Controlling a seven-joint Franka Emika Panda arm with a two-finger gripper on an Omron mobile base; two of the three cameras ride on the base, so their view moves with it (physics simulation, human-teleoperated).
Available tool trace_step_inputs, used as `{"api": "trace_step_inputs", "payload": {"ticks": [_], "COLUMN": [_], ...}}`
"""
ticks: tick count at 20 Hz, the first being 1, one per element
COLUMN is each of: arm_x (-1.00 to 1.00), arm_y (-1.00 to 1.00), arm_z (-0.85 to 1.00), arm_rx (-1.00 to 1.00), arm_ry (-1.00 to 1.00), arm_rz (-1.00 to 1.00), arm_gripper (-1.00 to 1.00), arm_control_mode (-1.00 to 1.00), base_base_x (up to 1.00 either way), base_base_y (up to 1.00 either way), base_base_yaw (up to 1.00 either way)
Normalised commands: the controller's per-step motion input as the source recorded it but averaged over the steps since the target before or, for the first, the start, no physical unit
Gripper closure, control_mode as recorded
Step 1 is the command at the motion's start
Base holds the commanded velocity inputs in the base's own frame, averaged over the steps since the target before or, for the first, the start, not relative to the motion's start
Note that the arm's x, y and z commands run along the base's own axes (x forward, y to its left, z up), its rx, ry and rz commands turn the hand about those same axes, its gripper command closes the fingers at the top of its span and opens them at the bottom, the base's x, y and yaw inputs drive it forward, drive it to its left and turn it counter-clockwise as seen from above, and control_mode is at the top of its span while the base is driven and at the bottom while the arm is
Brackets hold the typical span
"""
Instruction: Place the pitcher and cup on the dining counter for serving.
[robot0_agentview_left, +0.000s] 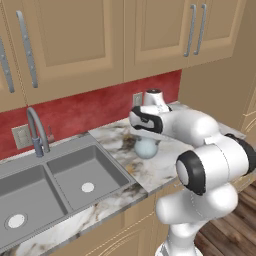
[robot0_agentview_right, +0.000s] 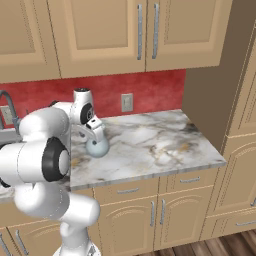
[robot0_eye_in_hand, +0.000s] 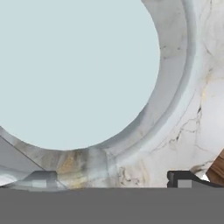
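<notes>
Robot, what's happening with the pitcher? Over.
Tool open, right above pitcher. Pitcher upright on counter by the sink, not gripped. Nothing in the way.

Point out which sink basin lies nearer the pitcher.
The right basin of the grey double sink, bordering the marble counter where the pitcher stands under the gripper. The left basin lies farther away.

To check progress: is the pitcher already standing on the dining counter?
No, the pitcher stands on the marble counter beside the sink.
</notes>
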Motion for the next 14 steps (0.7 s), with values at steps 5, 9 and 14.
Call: {"api": "trace_step_inputs", "payload": {"ticks": [5, 9, 14], "arm_x": [0.02, 0.00, 0.00], "arm_y": [0.09, 0.00, 0.00], "arm_z": [-0.25, -0.26, -0.25], "arm_rx": [-0.01, -0.02, -0.02], "arm_ry": [0.01, 0.01, 0.02], "arm_rz": [0.00, 0.00, 0.00], "arm_gripper": [-1.00, -1.00, 1.00], "arm_control_mode": [-1.00, -1.00, -1.00], "base_base_x": [0.00, 0.00, 0.00], "base_base_y": [0.00, 0.00, 0.00], "base_base_yaw": [0.00, 0.00, 0.00]}}
